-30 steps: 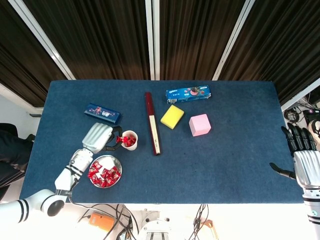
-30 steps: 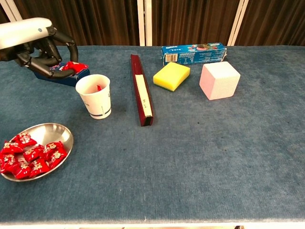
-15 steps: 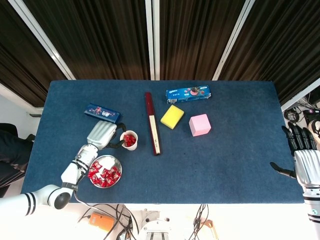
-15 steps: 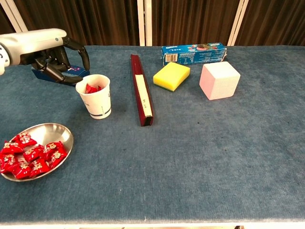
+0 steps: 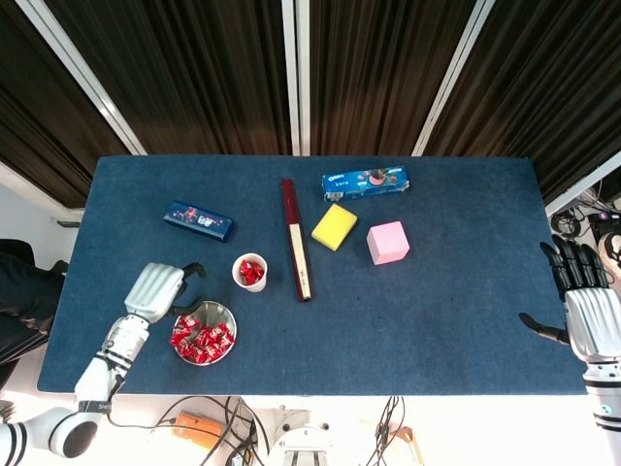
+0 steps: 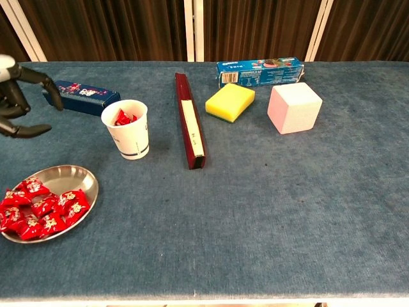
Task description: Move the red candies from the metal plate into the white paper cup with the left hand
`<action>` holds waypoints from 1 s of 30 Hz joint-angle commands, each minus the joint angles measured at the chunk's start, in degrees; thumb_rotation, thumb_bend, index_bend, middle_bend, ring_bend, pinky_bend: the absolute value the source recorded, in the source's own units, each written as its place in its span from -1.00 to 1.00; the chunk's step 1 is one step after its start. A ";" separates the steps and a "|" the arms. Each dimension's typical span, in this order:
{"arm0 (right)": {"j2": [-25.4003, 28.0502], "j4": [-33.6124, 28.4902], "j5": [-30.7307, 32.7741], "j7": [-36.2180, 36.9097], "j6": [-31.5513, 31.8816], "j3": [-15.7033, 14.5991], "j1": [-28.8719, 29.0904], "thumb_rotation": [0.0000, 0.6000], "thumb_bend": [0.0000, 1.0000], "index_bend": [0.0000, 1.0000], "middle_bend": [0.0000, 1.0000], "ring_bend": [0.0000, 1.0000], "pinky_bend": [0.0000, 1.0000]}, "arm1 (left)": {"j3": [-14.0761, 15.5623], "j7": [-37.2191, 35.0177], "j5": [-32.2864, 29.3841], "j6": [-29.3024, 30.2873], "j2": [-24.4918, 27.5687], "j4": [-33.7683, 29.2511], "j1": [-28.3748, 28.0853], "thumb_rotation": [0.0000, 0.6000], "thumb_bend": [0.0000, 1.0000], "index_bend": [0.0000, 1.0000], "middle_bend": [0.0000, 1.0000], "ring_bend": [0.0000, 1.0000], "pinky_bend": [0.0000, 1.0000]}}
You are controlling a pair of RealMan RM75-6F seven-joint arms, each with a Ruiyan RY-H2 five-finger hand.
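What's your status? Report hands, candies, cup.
Left hand open, empty, beside the plate. Right hand open at the table's right edge. Candies remain on the plate; some in the cup. Nothing between plate and cup.

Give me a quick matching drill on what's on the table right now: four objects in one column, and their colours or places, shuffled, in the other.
Things:
1. white paper cup
2. metal plate
3. pink cube
4. left hand

States:
A. empty, fingers apart, left of the plate
B. right of the yellow sponge
C. holds most of the red candies
D. upright, a few candies inside

Pairs: 1-D, 2-C, 3-B, 4-A
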 commanded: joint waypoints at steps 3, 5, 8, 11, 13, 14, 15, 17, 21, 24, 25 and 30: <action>-0.02 -0.18 -0.14 -0.15 -0.07 -0.04 0.09 1.00 -0.67 -1.00 -0.88 -1.00 -0.98 | 4.13 1.58 3.46 0.65 -0.88 2.60 2.26 0.84 -0.53 -0.18 0.93 0.73 0.49; -0.04 -0.26 -0.27 -0.22 0.01 -0.09 0.08 1.00 -0.67 -1.00 -0.88 -1.00 -0.98 | 4.76 2.24 4.30 0.49 -1.51 3.54 2.53 0.88 -0.57 -0.18 0.93 0.73 0.49; -0.01 -0.39 -0.41 -0.27 0.23 -0.20 -0.06 1.00 -0.67 -1.00 -0.87 -1.00 -0.98 | 5.18 3.62 5.00 0.11 -2.40 5.14 2.65 0.98 -0.59 -0.18 0.93 0.73 0.49; 0.04 -0.45 -0.48 -0.26 0.60 -0.29 -0.30 1.00 -0.67 -1.00 -0.88 -1.00 -0.98 | 5.46 4.50 5.21 -0.94 -3.13 6.21 2.51 1.00 -0.59 -0.16 0.93 0.73 0.49; 0.03 -0.44 -0.54 -0.18 0.84 -0.38 -0.48 1.00 -0.67 -1.00 -0.87 -1.00 -0.98 | 5.57 5.15 5.29 -1.54 -3.38 6.68 2.39 1.00 -0.59 -0.16 0.93 0.73 0.49; 0.02 -0.42 -0.58 -0.15 0.96 -0.44 -0.58 1.00 -0.67 -1.00 -0.87 -1.00 -0.98 | 5.56 5.41 5.25 -1.84 -3.55 6.91 2.35 1.00 -0.59 -0.16 0.93 0.73 0.49; 0.01 -0.40 -0.60 -0.13 1.04 -0.48 -0.65 1.00 -0.67 -1.00 -0.87 -1.00 -0.98 | 5.51 5.47 5.14 -2.11 -3.66 7.06 2.32 1.00 -0.59 -0.16 0.93 0.73 0.49; -0.03 -0.38 -0.67 -0.07 1.19 -0.58 -0.79 1.00 -0.67 -1.00 -0.88 -1.00 -0.98 | 5.42 5.98 4.83 -2.71 -3.80 7.58 2.22 1.00 -0.59 -0.15 0.93 0.73 0.49; 0.00 -0.39 -0.75 -0.09 1.47 -0.67 -1.01 1.00 -0.67 -1.00 -0.87 -1.00 -0.98 | 5.31 6.63 4.16 -3.62 -3.79 7.81 2.21 1.00 -0.59 -0.15 0.93 0.73 0.49; 0.01 -0.45 -0.88 -0.17 1.58 -0.71 -1.08 1.00 -0.67 -1.00 -0.88 -1.00 -0.98 | 5.14 7.10 3.62 -4.27 -3.87 8.33 2.15 1.00 -0.59 -0.15 0.93 0.73 0.49; 0.02 -0.48 -0.92 -0.19 1.61 -0.71 -1.09 1.00 -0.67 -1.00 -0.88 -1.00 -0.98 | 5.07 7.32 3.45 -4.45 -3.90 8.48 2.14 1.00 -0.59 -0.15 0.93 0.73 0.49; 0.05 -0.55 -0.83 -0.30 1.62 -0.72 -1.16 1.00 -0.67 -1.00 -0.88 -1.00 -0.98 | 5.02 8.20 3.04 -5.10 -3.79 8.67 2.12 1.00 -0.59 -0.15 0.93 0.73 0.49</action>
